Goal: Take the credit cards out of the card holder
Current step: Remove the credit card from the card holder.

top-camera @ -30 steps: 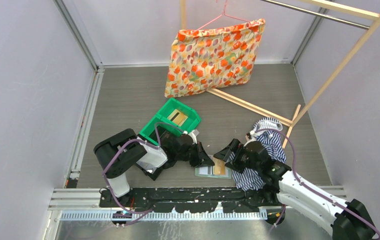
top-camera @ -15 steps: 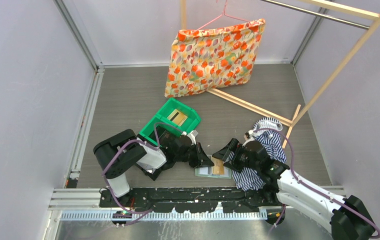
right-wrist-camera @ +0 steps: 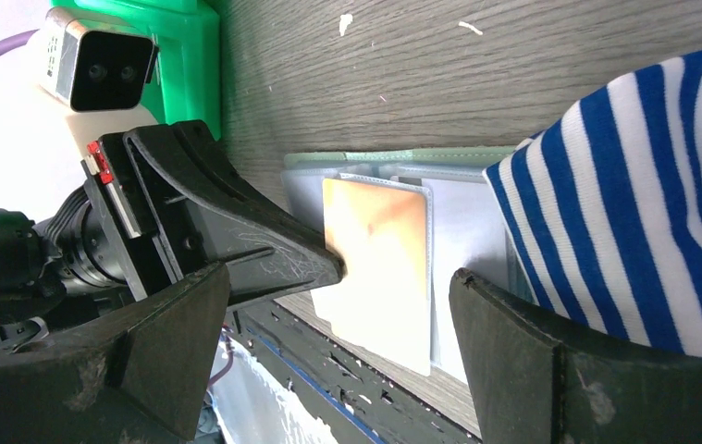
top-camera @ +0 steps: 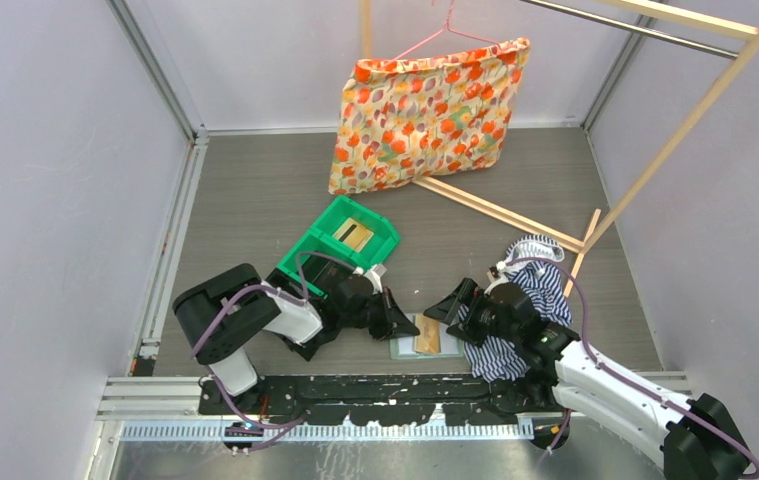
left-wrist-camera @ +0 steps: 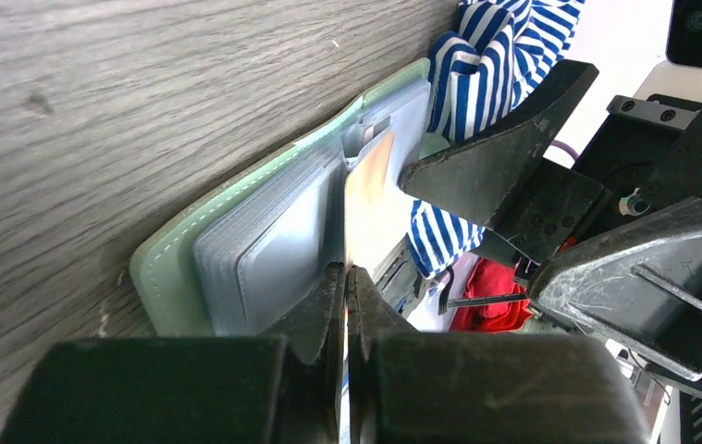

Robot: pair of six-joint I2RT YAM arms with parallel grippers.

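Observation:
The sage-green card holder lies open on the floor near the front edge, its clear sleeves fanned out in the left wrist view. A tan-gold credit card sticks partly out of a sleeve. My left gripper is shut on the card's edge. My right gripper is open just right of the holder, its jaws wide on either side of the card and touching nothing. I cannot tell if the pale grey sleeves hold more cards.
A blue-striped cloth lies under my right arm, against the holder's right side. A bright green bin with a tan item stands behind my left arm. A floral bag hangs on a wooden rack at the back.
My left gripper has drawn back to the left with the tan-gold card, sliding it further out of the holder. The right gripper has hardly moved.

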